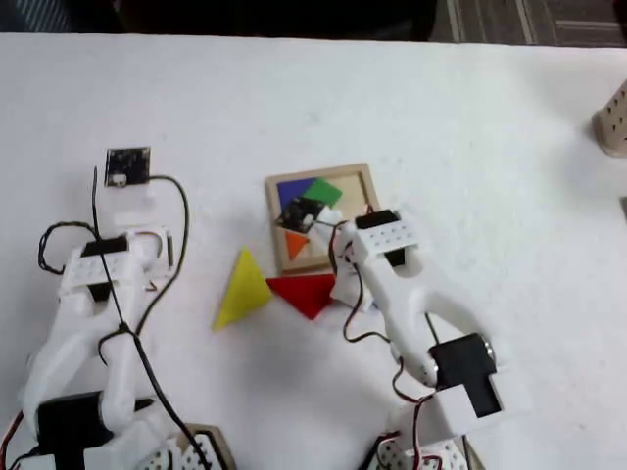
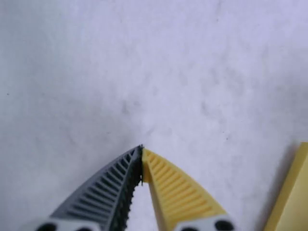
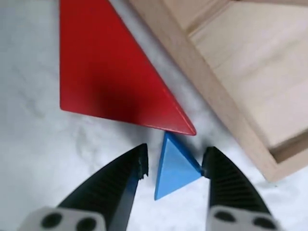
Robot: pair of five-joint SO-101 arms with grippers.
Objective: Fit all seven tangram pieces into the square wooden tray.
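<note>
High view: the right arm point(image 1: 392, 264) covers its own fingers and the near right corner of the tray point(image 1: 368, 186). A black module on the wrist hides part of the blue, green and orange pieces point(image 1: 321, 190) lying inside.

Right gripper point(image 3: 174, 165) is spread apart around the small blue triangle point(image 3: 172, 171), flat on the table point(image 1: 470, 127) just outside the tray corner. One fingertip point(image 3: 207, 166) looks to touch a corner, the other sits slightly off. Its longest edge runs roughly along the fingers, and its far tip almost meets the tip of the red triangle point(image 3: 108, 72).

The red triangle's long edge faces the tray. Yellow triangle point(image 1: 240, 289) lies beside it, long axis pointing away from the arms, and is cut off in the left wrist view.

Left gripper point(image 2: 141, 161): tips pressed together, holding nothing, over bare table.
</note>
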